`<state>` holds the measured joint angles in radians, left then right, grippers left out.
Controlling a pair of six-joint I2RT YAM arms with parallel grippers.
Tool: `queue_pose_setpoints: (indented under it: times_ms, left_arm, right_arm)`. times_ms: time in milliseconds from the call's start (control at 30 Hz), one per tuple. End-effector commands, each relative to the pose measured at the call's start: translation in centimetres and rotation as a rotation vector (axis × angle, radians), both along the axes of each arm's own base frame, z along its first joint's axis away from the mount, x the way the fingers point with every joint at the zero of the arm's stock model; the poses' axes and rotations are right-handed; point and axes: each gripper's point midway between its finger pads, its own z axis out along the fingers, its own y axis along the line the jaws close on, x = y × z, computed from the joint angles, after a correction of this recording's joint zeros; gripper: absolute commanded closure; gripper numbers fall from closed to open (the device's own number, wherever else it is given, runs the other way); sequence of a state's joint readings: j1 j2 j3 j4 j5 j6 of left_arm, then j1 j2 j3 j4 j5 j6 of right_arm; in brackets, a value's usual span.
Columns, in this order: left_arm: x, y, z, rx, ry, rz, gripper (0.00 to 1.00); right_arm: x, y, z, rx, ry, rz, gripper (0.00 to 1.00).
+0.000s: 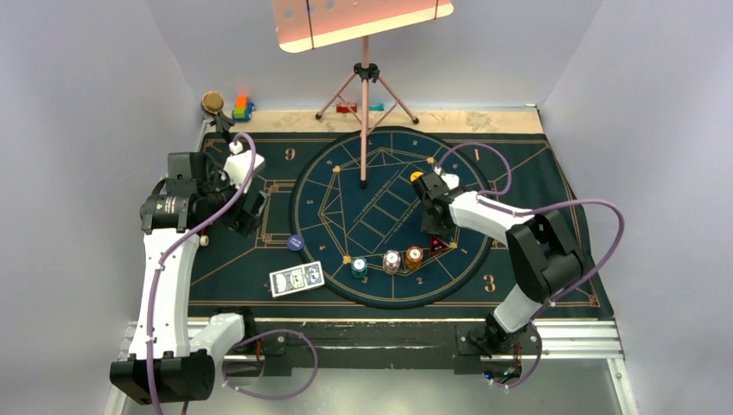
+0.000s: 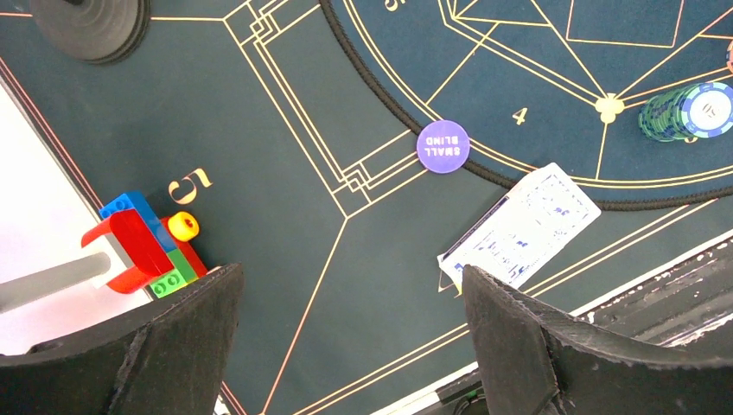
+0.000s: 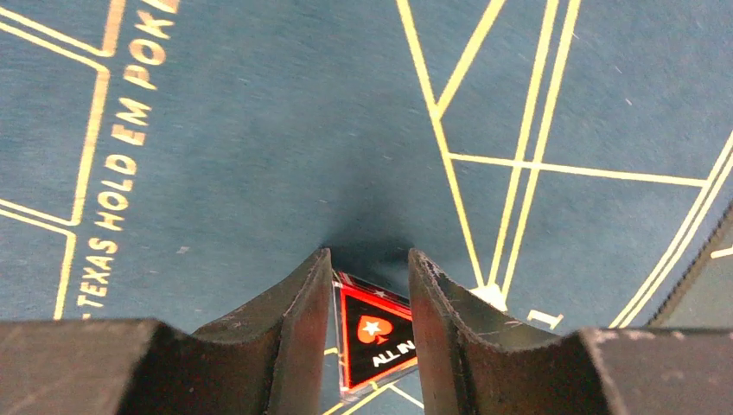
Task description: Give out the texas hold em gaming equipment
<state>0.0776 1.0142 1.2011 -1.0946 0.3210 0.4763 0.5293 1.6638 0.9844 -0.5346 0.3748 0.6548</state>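
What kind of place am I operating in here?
Likely an enclosed robot test cell dressed as a poker table: plain grey walls, a Texas hold'em mat, chip stacks and an all-in marker.

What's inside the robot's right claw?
A red-edged black triangular marker sits between the fingers of the right gripper. Its right corner is hidden behind one of them, so whether they pinch it cannot be told.

Right corner of triangular marker [image 3: 373, 333] hidden behind right gripper [image 3: 370, 259] finger; chip stack [image 2: 691, 111] cut by frame edge
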Motion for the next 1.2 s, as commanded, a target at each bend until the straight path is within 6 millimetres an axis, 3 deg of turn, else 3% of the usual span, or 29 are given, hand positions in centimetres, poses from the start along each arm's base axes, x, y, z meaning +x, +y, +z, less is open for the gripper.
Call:
queue_pose_setpoints:
  times_ms: [0,167,300,367,467,533,600,700,833,1000,1167]
  left_arm:
    - [0.2,0.1,1.3,0.012,-0.026,-0.018,0.00]
    - [0.0,0.0,1.1,0.008,-0.015,-0.023,0.00]
    - [0.0,0.0,0.9,0.003,-0.007,-0.019,0.00]
    - [-0.1,-0.1,0.7,-0.002,-0.002,-0.014,0.00]
    - [-0.4,-0.4,0.5,-0.021,0.007,-0.015,0.00]
    - [-0.5,-0.4,0.2,-0.027,0.017,0.001,0.00]
    - [-0.5,-0.3,-0.1,-0.033,0.033,0.019,0.00]
    - [-0.9,-0.3,-0.5,-0.038,0.055,0.033,0.00]
    - [-1.0,-0.2,-0.7,-0.036,0.051,0.046,0.00]
    - [-1.2,-0.3,-0.6,-0.042,0.050,0.048,0.00]
    - [-1.4,-0.4,-0.4,-0.046,0.043,0.044,0.00]
  right_arm:
    - [-3.4,-3.2,-0.7,-0.036,0.081,-0.083,0.60]
    - [-3.0,-3.7,1.0,-0.033,0.026,-0.099,0.58]
    - [0.1,-2.7,5.5,-0.023,-0.083,-0.059,0.52]
    - [1.5,-0.7,8.2,0.021,-0.140,-0.004,0.41]
    - [2.7,4.2,12.9,0.089,-0.235,0.131,0.25]
    - [2.3,7.4,15.1,0.092,-0.275,0.219,0.17]
    - [1.0,11.0,16.0,0.109,-0.265,0.325,0.12]
    - [-2.0,15.9,15.1,0.114,-0.231,0.483,0.07]
    - [-5.5,19.5,12.9,0.168,-0.166,0.599,0.06]
    - [-8.5,21.2,9.3,0.199,-0.068,0.661,0.07]
    - [-9.7,21.8,6.5,0.177,-0.009,0.681,0.09]
